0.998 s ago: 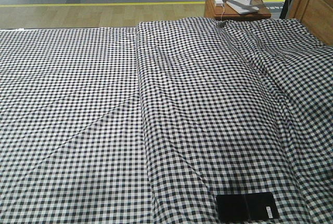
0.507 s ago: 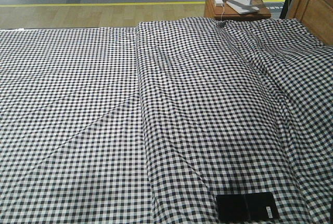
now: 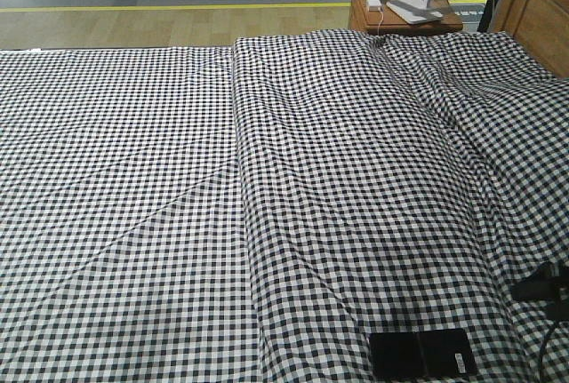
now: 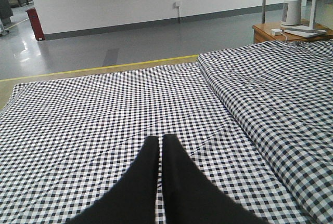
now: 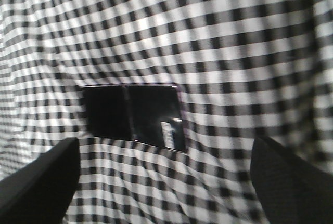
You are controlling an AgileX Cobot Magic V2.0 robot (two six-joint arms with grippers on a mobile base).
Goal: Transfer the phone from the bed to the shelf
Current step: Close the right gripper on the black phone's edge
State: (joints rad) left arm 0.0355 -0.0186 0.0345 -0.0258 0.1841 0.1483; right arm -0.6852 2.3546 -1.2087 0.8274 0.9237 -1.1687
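The black phone (image 3: 420,354) lies flat on the checked bed (image 3: 178,179) near its front edge, white sticker toward the right end. My right gripper (image 3: 544,287) pokes in at the right edge of the front view, to the right of the phone and a little beyond it. In the right wrist view the phone (image 5: 135,115) shows just beyond the right gripper (image 5: 165,182), which is open, its fingers (image 5: 39,182) wide apart and holding nothing. The left gripper (image 4: 161,143) is shut and empty over the bed (image 4: 104,115). The shelf is out of view.
An orange-brown nightstand (image 3: 404,11) with a white lamp base and a charger stands beyond the bed's far right corner. A wooden headboard (image 3: 538,10) runs along the right. A raised fold of cloth (image 3: 240,179) crosses the bed. Floor with a yellow line lies beyond.
The right gripper has come into the front view at the right edge, near the phone. The phone and the bed cloth have not moved.
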